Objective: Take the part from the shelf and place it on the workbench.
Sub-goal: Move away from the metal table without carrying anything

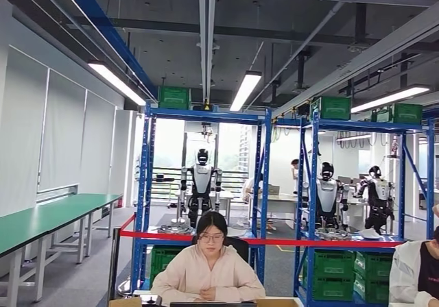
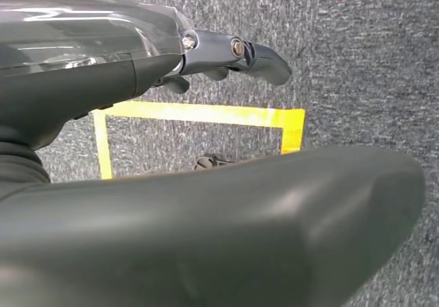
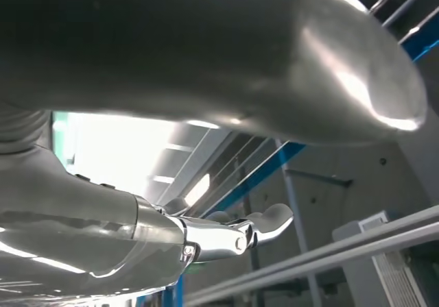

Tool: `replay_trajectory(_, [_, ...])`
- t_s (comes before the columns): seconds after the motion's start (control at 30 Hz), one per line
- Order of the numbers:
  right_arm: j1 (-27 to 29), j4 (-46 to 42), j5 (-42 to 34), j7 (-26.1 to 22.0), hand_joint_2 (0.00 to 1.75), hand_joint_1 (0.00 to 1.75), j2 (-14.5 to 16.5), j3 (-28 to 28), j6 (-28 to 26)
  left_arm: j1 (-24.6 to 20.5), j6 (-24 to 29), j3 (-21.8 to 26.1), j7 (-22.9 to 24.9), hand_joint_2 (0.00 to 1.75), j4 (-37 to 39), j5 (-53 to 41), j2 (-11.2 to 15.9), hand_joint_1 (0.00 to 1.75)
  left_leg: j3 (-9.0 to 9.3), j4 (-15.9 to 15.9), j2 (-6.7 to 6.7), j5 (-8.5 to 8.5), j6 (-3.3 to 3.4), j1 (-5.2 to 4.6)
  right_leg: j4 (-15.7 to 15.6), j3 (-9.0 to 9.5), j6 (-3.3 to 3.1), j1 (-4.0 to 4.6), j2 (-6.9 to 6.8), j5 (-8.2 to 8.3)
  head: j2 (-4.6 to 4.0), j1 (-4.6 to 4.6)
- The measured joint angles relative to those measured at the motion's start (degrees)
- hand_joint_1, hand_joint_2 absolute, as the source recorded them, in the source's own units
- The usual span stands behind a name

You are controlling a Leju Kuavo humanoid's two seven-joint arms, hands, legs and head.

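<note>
A person in a pale pink top (image 1: 208, 274) sits nearest the head camera at the bottom edge, behind a desk edge (image 1: 279, 302), with a second seated person (image 1: 416, 273) cut off by the right border. A red tape barrier (image 1: 258, 240) runs across behind them, in front of two blue steel shelves. The left shelf (image 1: 150, 183) carries a green crate (image 1: 173, 97) on top and a round metal part (image 1: 175, 229) on its low deck; the right shelf (image 1: 313, 183) holds green crates above and below and a similar round part (image 1: 333, 234) on its middle deck. Which of these is the task's part cannot be told. Other humanoid robots (image 1: 201, 183) stand beyond the shelves. A long green workbench (image 1: 46, 218) lines the left wall, with a bare grey floor aisle between it and the left shelf.

In the left wrist view the left hand (image 2: 222, 115) hangs over grey carpet marked with a yellow tape outline (image 2: 207, 115); its fingers (image 2: 258, 57) lie straight, apart from the thumb, holding nothing. In the right wrist view the right hand (image 3: 233, 183) points up toward the ceiling lights and a blue shelf beam (image 3: 248, 180), fingers (image 3: 269, 221) extended and holding nothing.
</note>
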Motion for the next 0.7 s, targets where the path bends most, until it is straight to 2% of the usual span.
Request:
replay_trajectory(0.03, [0.6,-0.5,0.3,0.0,0.00,0.00,0.1,-0.5,0.1,0.0,0.0,0.1,0.0,0.00,0.0,0.0,0.0,0.00,-0.07,0.0,0.02,0.09,0.08,-0.06,-0.4,0.67,-0.02,-0.02,0.00,0.53,0.00,0.01])
replay_trajectory(0.07, [1.0,-1.0,0.6,0.0,0.00,0.00,0.1,-0.9,0.2,0.0,0.0,0.2,0.0,0.00,0.0,0.0,0.0,0.00,-0.11,0.0,0.03,0.18,0.11,-0.11,-3.2,2.47,-0.10,-0.02,0.00,1.95,0.00,0.01])
replay_trajectory(0.13, [1.6,-1.7,1.2,0.0,0.00,0.00,0.1,-1.4,0.0,0.0,0.0,0.4,0.2,0.00,0.0,-0.1,0.0,0.00,-0.17,0.0,0.00,0.44,-0.03,-0.20,-11.6,7.42,-0.42,0.12,0.06,5.13,0.00,0.01])
replay_trajectory(0.17, [1.9,-1.9,1.5,0.0,0.00,0.00,0.1,-1.5,-0.2,-0.1,0.0,0.4,0.3,0.00,0.0,-0.1,-0.1,0.00,-0.27,0.0,-0.01,0.63,-0.27,-0.21,-14.8,9.09,-0.64,0.26,0.11,6.06,0.00,0.01])
replay_trajectory(0.2, [2.2,-1.9,1.9,0.0,0.00,0.00,0.1,-1.6,-0.5,-0.1,0.0,0.5,0.5,0.00,0.0,-0.2,-0.1,0.00,-0.39,0.0,-0.02,0.85,-0.56,-0.19,-16.5,9.88,-0.86,0.44,0.16,6.46,0.00,0.01])
replay_trajectory(0.3, [3.3,-1.3,3.3,0.0,0.00,0.00,-0.1,-1.7,-1.4,0.0,-0.1,0.6,1.1,0.00,0.0,-0.5,-0.6,0.00,-0.72,-0.2,-0.08,1.37,-1.62,0.13,-17.4,9.60,-1.81,0.77,0.03,7.42,0.00,0.01])
replay_trajectory(0.33, [3.5,-0.9,3.8,0.2,0.00,0.00,-0.2,-1.7,-1.7,0.0,-0.1,0.6,1.4,0.00,0.0,-0.7,-0.7,0.00,-0.96,0.2,-0.12,0.58,-1.82,0.16,-17.8,9.38,-2.27,0.72,-0.09,8.04,0.00,0.01])
replay_trajectory(0.37, [3.6,-0.5,4.3,0.4,0.00,0.00,-0.4,-1.7,-2.0,0.1,-0.1,0.6,1.6,0.00,0.0,-1.0,-0.9,0.00,-1.51,1.7,-0.15,-1.08,-1.90,0.13,-18.1,9.00,-2.65,0.64,-0.24,8.69,0.00,0.01])
replay_trajectory(0.43, [3.6,0.8,4.7,1.1,0.00,0.00,-0.9,-1.6,-2.5,0.1,-0.1,0.6,1.7,0.00,0.0,-1.3,-1.2,0.00,-3.44,7.8,-0.16,-6.05,-1.88,0.03,-18.3,7.82,-3.12,0.66,-0.40,9.73,0.00,0.02])
replay_trajectory(0.47, [3.6,1.4,4.7,1.6,0.00,0.00,-1.2,-1.5,-2.8,0.1,-0.1,0.6,1.7,0.00,0.0,-1.5,-1.2,0.00,-4.31,11.3,-0.16,-8.05,-1.91,-0.01,-18.2,7.12,-3.17,0.73,-0.46,10.18,0.00,0.02])
replay_trajectory(0.5, [3.4,2.2,4.7,2.4,0.00,0.00,-1.6,-1.4,-3.1,0.1,-0.1,0.6,1.6,0.00,0.0,-1.6,-1.2,0.00,-4.51,13.4,-0.15,-9.11,-1.96,-0.03,-18.1,6.40,-3.16,0.80,-0.51,10.64,0.00,0.02])
replay_trajectory(0.53, [3.2,2.9,4.6,3.3,0.00,0.00,-1.9,-1.3,-3.5,0.1,-0.2,0.6,1.3,0.00,0.0,-1.8,-1.2,0.00,-3.70,13.6,-0.15,-9.13,-1.99,-0.05,-18.0,5.66,-3.08,0.82,-0.54,11.10,0.00,0.02])
replay_trajectory(0.57, [2.9,3.8,4.5,4.5,0.00,0.00,-2.2,-1.2,-3.9,0.1,-0.2,0.6,0.9,0.00,0.0,-1.8,-1.2,0.00,-1.76,11.3,-0.15,-8.20,-2.01,-0.05,-17.8,4.94,-2.94,0.80,-0.53,11.51,0.00,0.02])
replay_trajectory(0.63, [2.2,5.9,4.4,6.4,0.00,0.00,-2.8,-0.8,-4.7,-0.2,-0.4,0.6,0.1,0.00,0.0,-1.9,-1.1,0.00,3.75,3.1,-0.15,-5.71,-2.02,-0.07,-17.0,3.56,-2.48,0.77,-0.49,12.17,0.00,0.02])
replay_trajectory(0.67, [1.9,7.0,4.5,7.0,0.00,0.00,-3.1,-0.6,-5.0,-0.3,-0.6,0.6,-0.3,0.00,0.0,-2.0,-1.1,0.00,5.65,-0.1,-0.22,-4.85,-1.83,-0.12,-16.5,2.98,-2.21,0.81,-0.48,12.45,0.00,0.01])
replay_trajectory(0.7, [1.8,8.2,4.7,7.3,0.00,0.00,-3.4,-0.3,-5.2,-0.5,-0.7,0.6,-0.6,0.00,0.0,-2.0,-1.1,0.00,6.64,-1.9,-0.29,-4.40,-1.56,-0.23,-16.1,2.57,-1.92,0.85,-0.48,12.73,0.00,0.01])
